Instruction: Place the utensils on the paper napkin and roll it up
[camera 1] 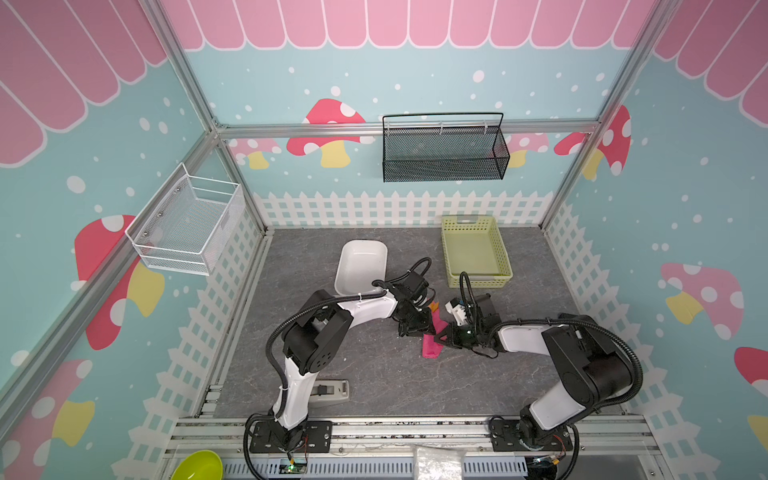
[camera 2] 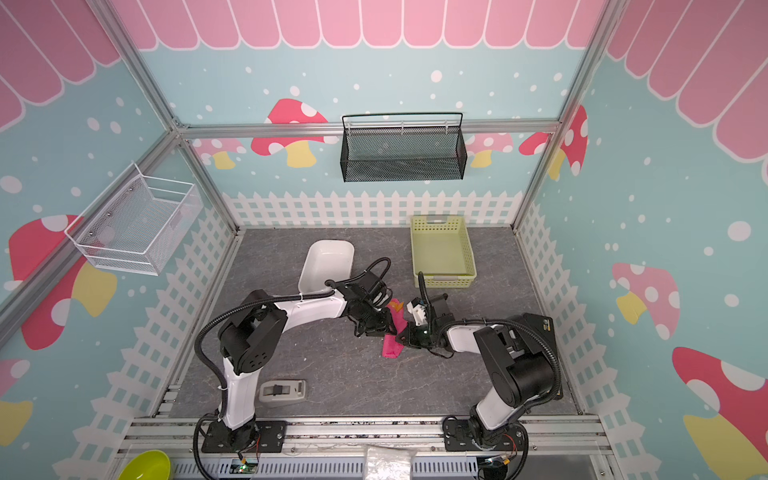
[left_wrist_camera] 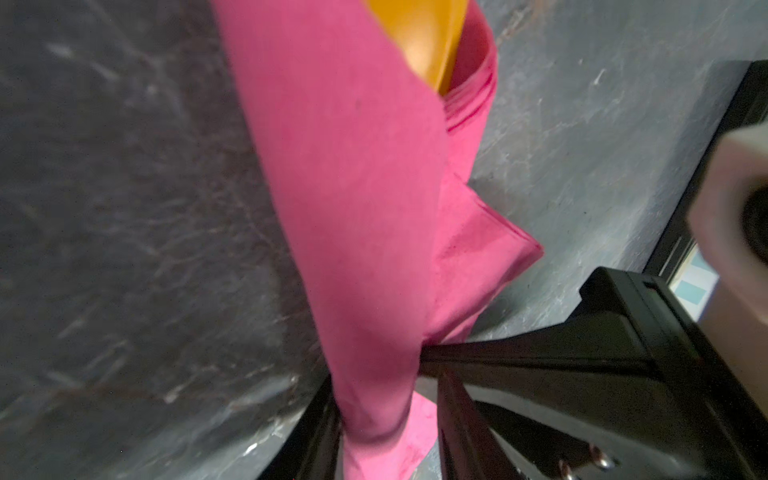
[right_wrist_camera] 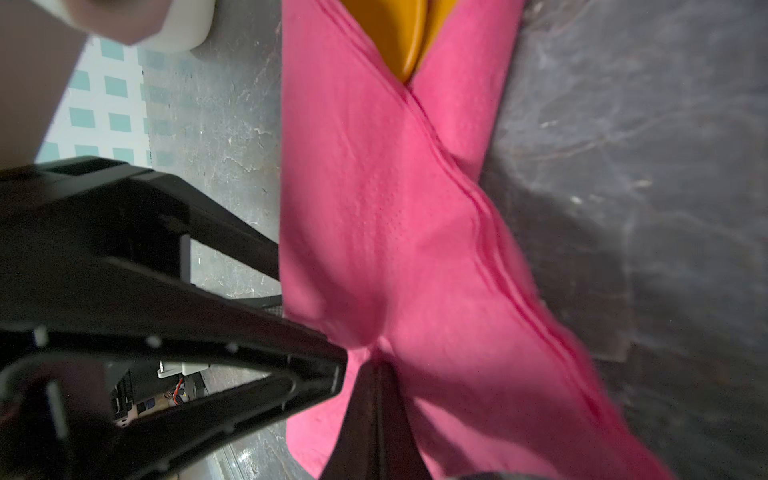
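Left wrist view first: the paper napkin (left_wrist_camera: 365,208), rolled up, runs straight between the left gripper (left_wrist_camera: 382,415) fingers (left_wrist_camera: 457,415), one finger on each side, closing on the roll. Orange utensils (left_wrist_camera: 419,37) poke out of its far end. Over on the right wrist view, the right gripper (right_wrist_camera: 374,374) has its jaws together, tips nipping a pucker in the pink paper (right_wrist_camera: 395,208). In both top views the roll lies mid-table (camera 1: 374,374), angled near to far, with a gripper on each side of it. The left arm reaches from its near-left base, elbow raised and wrist tipped down. The right arm folds at the right, forearm stretched low and leftward.
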You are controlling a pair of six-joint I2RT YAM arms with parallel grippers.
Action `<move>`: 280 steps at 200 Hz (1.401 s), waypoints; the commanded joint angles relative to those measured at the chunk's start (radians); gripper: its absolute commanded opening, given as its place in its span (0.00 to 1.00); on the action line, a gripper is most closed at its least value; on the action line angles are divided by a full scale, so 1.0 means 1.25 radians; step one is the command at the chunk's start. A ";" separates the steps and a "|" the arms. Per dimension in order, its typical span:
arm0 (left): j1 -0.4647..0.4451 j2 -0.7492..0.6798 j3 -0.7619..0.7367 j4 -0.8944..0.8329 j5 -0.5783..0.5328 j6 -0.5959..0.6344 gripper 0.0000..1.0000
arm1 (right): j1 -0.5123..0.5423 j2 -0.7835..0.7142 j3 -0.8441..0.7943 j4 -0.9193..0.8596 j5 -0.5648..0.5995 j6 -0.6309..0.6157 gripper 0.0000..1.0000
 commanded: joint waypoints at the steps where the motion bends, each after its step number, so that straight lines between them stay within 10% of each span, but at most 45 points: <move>1: -0.011 0.059 -0.001 -0.047 -0.024 -0.005 0.37 | 0.000 0.016 -0.042 -0.099 0.044 0.003 0.05; 160: 0.024 0.012 0.000 -0.011 -0.023 -0.040 0.06 | -0.006 -0.157 -0.024 -0.162 0.045 0.041 0.11; 280: 0.097 -0.042 -0.102 0.201 0.171 -0.175 0.03 | -0.055 -0.240 -0.088 -0.045 -0.108 0.170 0.56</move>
